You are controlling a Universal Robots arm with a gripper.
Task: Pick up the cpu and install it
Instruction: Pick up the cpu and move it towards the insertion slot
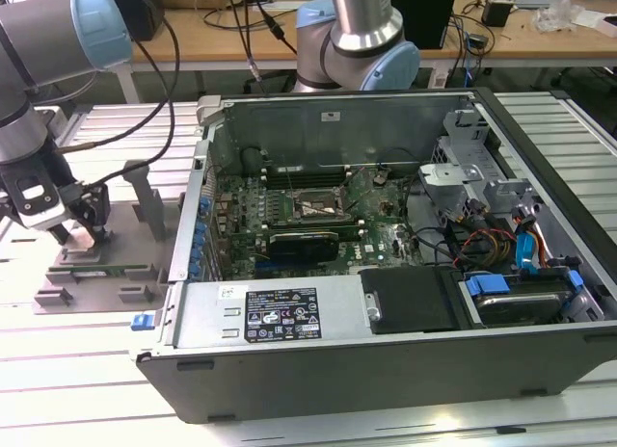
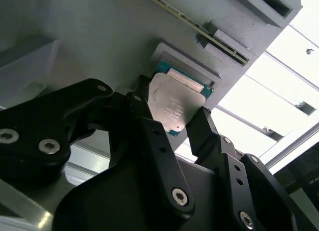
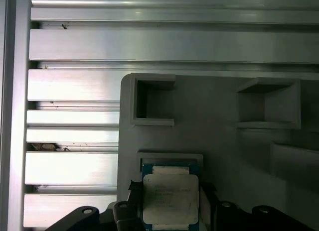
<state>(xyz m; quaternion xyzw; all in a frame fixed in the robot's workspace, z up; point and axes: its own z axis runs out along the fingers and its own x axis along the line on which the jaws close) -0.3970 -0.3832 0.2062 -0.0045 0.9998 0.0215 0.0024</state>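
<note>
slatted metal surface (image 1: 67,389) carries everything. open computer case (image 1: 434,370) lies on it, taking up the middle and the exterior view's right; circuit board (image 1: 289,216) is exposed inside, with a square socket frame (image 1: 313,208) near its centre. robot arm (image 1: 39,71) reaches down at the exterior view's left, well apart from the case. under it sits a grey holder tray (image 1: 96,274) (image 3: 224,141) (image 2: 99,42) with several pockets, just beside the case wall. a long green strip (image 1: 106,270) lies along the tray's near edge. gripper (image 1: 89,235) (image 2: 172,109) (image 3: 169,193) is down at the tray. cpu (image 2: 174,104) (image 3: 170,196) sits flat in a shallow square pocket of the tray, silver top up, green rim showing. the two black fingers (image 2: 204,126) stand at opposite edges of the cpu, pinching it in both wrist views; chip not lifted out of its pocket
</note>
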